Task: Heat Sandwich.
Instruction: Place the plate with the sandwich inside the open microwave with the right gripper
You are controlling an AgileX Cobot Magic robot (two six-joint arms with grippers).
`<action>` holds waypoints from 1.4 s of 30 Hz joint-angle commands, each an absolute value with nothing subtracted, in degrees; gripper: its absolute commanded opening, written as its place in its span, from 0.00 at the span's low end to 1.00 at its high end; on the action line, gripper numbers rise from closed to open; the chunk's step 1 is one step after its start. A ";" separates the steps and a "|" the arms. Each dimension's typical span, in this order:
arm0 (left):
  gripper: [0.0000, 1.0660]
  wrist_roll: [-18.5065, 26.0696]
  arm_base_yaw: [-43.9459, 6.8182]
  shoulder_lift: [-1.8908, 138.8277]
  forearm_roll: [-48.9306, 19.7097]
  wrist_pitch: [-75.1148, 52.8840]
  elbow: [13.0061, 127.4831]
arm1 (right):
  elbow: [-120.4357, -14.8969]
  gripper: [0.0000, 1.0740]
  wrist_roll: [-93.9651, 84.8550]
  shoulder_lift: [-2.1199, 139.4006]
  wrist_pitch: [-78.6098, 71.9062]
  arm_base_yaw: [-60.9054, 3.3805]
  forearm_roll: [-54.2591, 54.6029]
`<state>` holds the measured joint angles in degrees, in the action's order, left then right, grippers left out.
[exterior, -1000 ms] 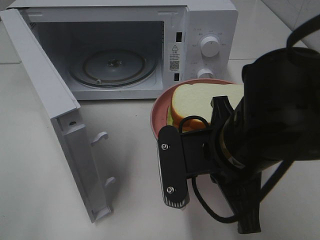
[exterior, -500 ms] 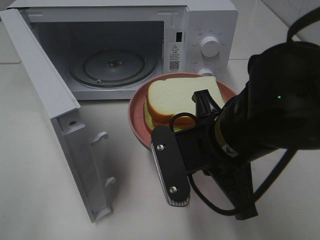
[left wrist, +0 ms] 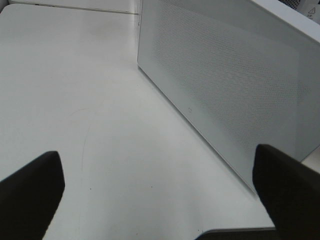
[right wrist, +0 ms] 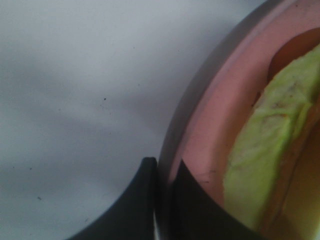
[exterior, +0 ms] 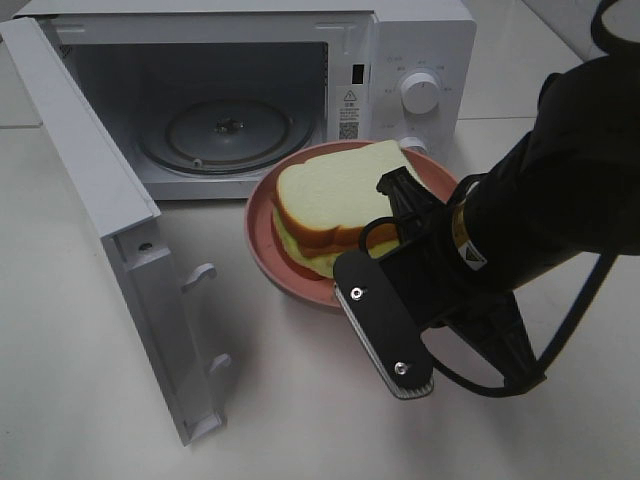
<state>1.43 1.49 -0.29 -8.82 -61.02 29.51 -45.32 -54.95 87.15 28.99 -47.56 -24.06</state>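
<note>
Pink plate (exterior: 258, 236), one; sandwich (exterior: 330, 195), one

The microwave (exterior: 420, 40) is showing white outside and grey inside. Its door (left wrist: 225, 90) is carrying a fine dotted mesh pattern. In front of the microwave, the sandwich (exterior: 325, 205) is showing cream-white bread, tan crust, and yellow-green and red filling. The plate (exterior: 260, 235) beneath it is reading pink. The table (exterior: 80, 400) is appearing off-white. The right claw (right wrist: 162, 167) and left claw (left wrist: 157, 157) are appearing black.

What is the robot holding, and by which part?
The right gripper pinches the pink plate by its rim; the sandwich lies on the plate. The left gripper is open and holds nothing.
</note>
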 commanded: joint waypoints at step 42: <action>0.91 1.32 1.38 -0.69 -8.94 -60.96 29.39 | -49.50 0.00 -96.94 89.04 20.91 -37.99 1.43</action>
<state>1.43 1.49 -0.29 -8.82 -61.02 29.51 -48.07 -96.14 88.69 22.52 -38.22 0.86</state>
